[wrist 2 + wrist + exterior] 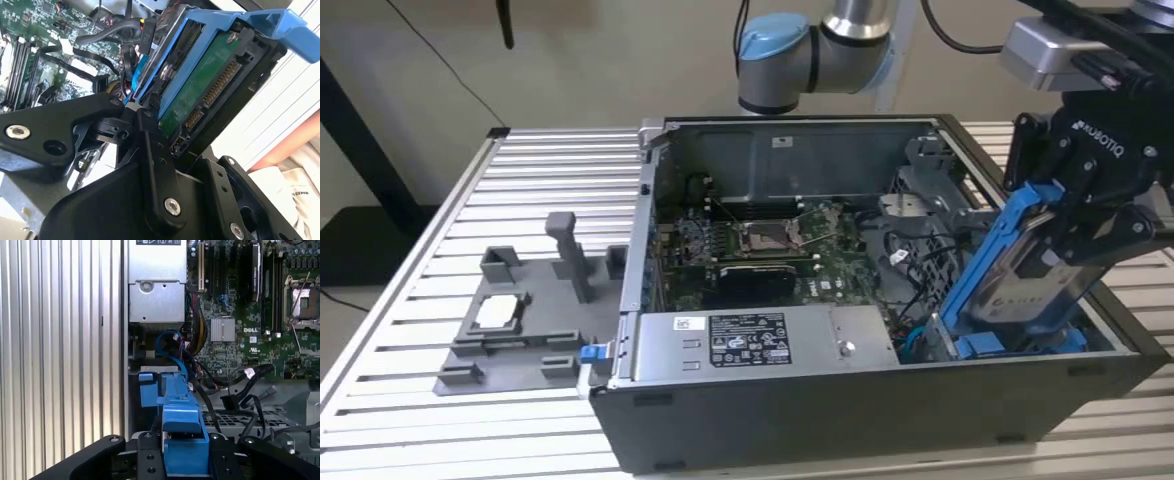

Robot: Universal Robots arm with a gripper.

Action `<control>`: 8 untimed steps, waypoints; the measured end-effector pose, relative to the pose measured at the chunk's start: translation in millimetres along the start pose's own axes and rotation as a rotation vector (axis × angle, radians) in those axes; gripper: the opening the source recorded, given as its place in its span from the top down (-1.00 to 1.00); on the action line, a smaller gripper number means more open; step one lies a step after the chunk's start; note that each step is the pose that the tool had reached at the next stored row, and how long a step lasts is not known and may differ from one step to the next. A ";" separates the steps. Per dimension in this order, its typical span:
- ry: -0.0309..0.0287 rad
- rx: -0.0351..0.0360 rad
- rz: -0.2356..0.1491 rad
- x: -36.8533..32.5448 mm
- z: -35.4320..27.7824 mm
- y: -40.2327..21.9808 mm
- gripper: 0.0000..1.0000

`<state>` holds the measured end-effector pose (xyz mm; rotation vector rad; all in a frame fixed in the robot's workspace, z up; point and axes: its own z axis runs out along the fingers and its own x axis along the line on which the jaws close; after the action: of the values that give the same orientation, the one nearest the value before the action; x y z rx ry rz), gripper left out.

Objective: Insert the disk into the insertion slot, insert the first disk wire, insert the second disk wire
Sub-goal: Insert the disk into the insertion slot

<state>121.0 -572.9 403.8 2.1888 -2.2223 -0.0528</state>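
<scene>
My gripper (1083,232) is shut on the disk (1030,292), a silver-grey drive with a white label in a blue carrier frame (997,255). The disk stands tilted, with its lower end down in the insertion slot (977,346) at the front corner of the open computer case, on the exterior view's right. The second wrist view shows the disk's green circuit board and connector edge (201,85) between my black fingers (150,145). In the first wrist view the blue carrier (182,432) sits between the finger bases, above the bay's blue fittings (149,389). Loose black wires with plugs (248,373) lie beside the bay.
The grey power-supply box (747,342) sits along the case's front edge, just to the slot's left in the exterior view. The motherboard (763,238) lies behind it. A grey plastic fixture tray (518,322) rests on the slatted metal table (447,210) beside the case.
</scene>
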 end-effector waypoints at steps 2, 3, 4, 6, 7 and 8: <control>0.0001 0.0001 0.000 0.0 3.6 -0.2 0.35; 0.0001 0.0000 -0.001 0.0 5.5 -0.2 0.35; 0.0001 0.0000 -0.001 0.1 7.3 -0.3 0.35; 0.0000 0.0000 -0.002 0.1 10.8 -0.4 0.35; 0.0001 0.0000 -0.002 0.1 12.7 -0.5 0.35; 0.0002 -0.0001 -0.003 0.1 14.4 -0.6 0.35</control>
<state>121.0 -572.9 389.4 2.1919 -2.2190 -0.0527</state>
